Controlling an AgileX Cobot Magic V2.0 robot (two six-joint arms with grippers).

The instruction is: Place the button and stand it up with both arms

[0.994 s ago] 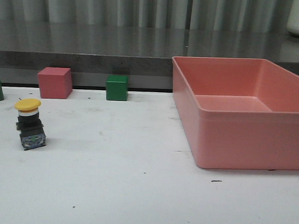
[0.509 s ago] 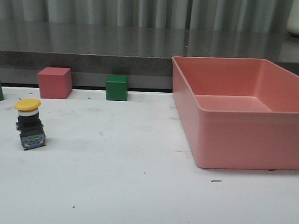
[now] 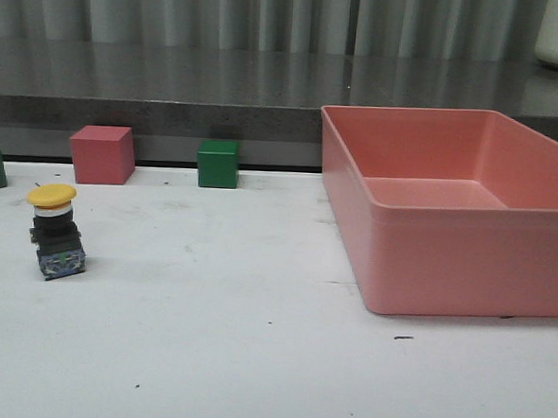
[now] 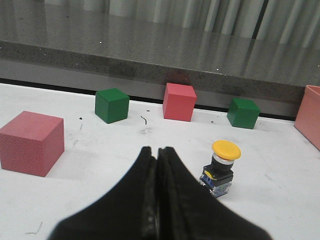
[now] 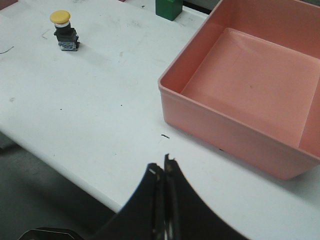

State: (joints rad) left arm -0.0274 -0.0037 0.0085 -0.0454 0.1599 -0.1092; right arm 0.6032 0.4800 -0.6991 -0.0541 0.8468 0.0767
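- A lab or test bench, not a home: a bare, scuffed white table (image 3: 251, 359) carries only plain test props.
- Coloured cubes line its far edge: red cube (image 3: 102, 154), green cube (image 3: 217, 164).
- An empty pink bin (image 3: 447, 257) sits at its right side.
- A dark speckled ledge (image 3: 173, 89) and grey corrugated wall (image 3: 272, 14) stand behind.

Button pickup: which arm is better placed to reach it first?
Left, probably. The button stands on the table's left side, close ahead of the left gripper. The right gripper sits near the pink bin, with the button far across the table.
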